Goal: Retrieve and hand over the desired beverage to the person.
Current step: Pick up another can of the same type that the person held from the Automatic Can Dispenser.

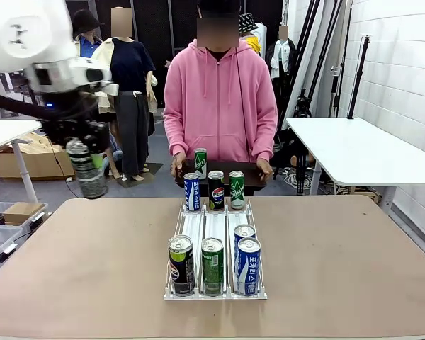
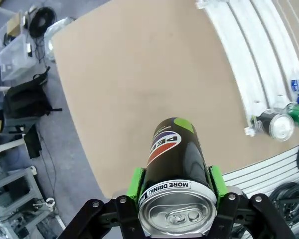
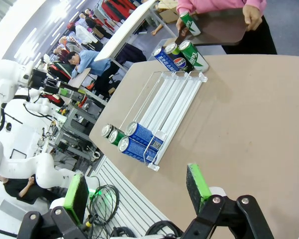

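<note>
My left gripper hangs in the air over the table's far left corner, shut on a black Pepsi can. In the left wrist view the green pads press both sides of this can, top towards the camera, with the gripper high above the table. The person in a pink hoodie stands at the far side and holds a dark tray with a green can on it. My right gripper is open with nothing between its fingers, well off to the right of the rack.
A white three-lane can rack lies mid-table, with three cans at its far end and several cans at the near end. The brown table is bare either side. White tables stand at far right and left.
</note>
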`<state>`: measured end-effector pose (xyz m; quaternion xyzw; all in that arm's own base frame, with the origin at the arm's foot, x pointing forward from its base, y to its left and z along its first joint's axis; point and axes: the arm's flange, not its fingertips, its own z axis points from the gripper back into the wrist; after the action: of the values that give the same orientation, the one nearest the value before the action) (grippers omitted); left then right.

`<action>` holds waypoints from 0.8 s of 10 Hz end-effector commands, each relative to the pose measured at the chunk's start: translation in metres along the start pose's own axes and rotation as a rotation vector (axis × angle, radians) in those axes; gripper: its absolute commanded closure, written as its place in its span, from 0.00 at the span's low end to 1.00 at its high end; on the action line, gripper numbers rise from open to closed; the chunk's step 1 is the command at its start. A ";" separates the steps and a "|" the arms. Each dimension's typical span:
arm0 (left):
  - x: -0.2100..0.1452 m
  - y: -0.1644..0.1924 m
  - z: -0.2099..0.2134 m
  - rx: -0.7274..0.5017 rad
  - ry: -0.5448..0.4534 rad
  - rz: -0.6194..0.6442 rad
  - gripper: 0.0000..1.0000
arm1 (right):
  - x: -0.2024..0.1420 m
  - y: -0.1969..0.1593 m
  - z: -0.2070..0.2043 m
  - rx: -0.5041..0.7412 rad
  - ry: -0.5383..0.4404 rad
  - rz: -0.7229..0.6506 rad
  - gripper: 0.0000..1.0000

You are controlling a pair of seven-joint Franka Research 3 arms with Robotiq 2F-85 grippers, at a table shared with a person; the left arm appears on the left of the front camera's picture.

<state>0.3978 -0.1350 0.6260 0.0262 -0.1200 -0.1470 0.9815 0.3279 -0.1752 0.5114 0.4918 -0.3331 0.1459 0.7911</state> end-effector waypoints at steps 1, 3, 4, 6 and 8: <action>-0.025 0.025 0.003 -0.032 -0.033 0.024 1.00 | 0.002 0.000 -0.001 0.021 -0.024 0.007 0.00; -0.031 0.036 -0.002 -0.049 -0.023 0.030 1.00 | 0.002 0.000 -0.001 0.021 -0.024 0.007 0.00; -0.027 0.036 -0.008 -0.040 0.004 0.026 1.00 | 0.002 0.000 -0.001 0.021 -0.024 0.007 0.00; -0.029 0.038 -0.001 -0.016 -0.002 0.051 1.00 | 0.002 0.000 -0.001 0.021 -0.024 0.007 0.00; -0.029 0.038 -0.001 -0.016 -0.002 0.051 1.00 | 0.002 0.000 -0.001 0.021 -0.024 0.007 0.00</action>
<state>0.3821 -0.0916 0.6147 0.0151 -0.1131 -0.1247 0.9856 0.3279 -0.1751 0.5114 0.4918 -0.3331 0.1460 0.7911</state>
